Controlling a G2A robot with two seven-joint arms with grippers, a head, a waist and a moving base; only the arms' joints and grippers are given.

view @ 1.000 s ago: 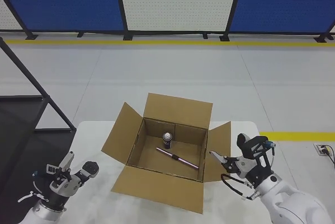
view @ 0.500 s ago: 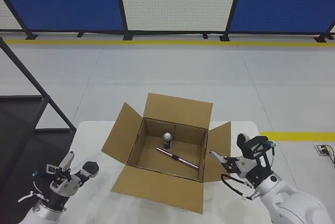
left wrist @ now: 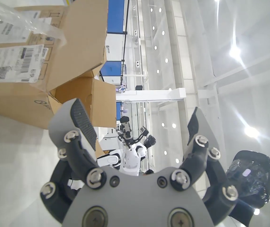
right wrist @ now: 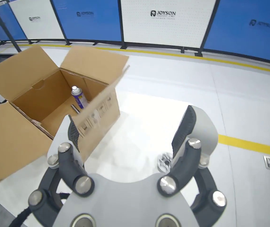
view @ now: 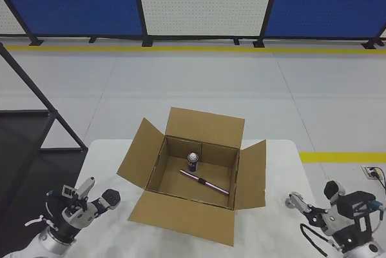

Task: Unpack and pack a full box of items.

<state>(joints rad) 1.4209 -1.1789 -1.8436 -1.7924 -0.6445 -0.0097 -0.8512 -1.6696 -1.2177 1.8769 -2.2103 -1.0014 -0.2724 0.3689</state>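
Note:
An open cardboard box point(view: 180, 216) stands in the middle of the white table point(view: 270, 222), all flaps spread out. Inside it a small spray can point(view: 193, 159) stands upright by the far wall, and a thin pale pink rod point(view: 204, 182) lies on the floor of the box. The right wrist view looks into the box point(right wrist: 19, 124) at the can point(right wrist: 77, 95). My left gripper point(view: 96, 195) point(left wrist: 137, 124) is open and holds nothing, off the box's left side. My right gripper point(view: 312, 195) point(right wrist: 128, 131) is open and holds nothing, at the near right of the table.
A small round metal piece point(right wrist: 163, 161) lies on the table by my right fingers. Clear plastic film point(left wrist: 19, 17) hangs over the box's labelled outer wall. A black rack point(view: 19, 129) stands left of the table. Blue and white panels point(view: 199, 16) fence the far floor.
My right arm has pulled back from the box's right flap toward the table's near right corner. My left gripper has shifted slightly to the right. The box and its contents have not moved.

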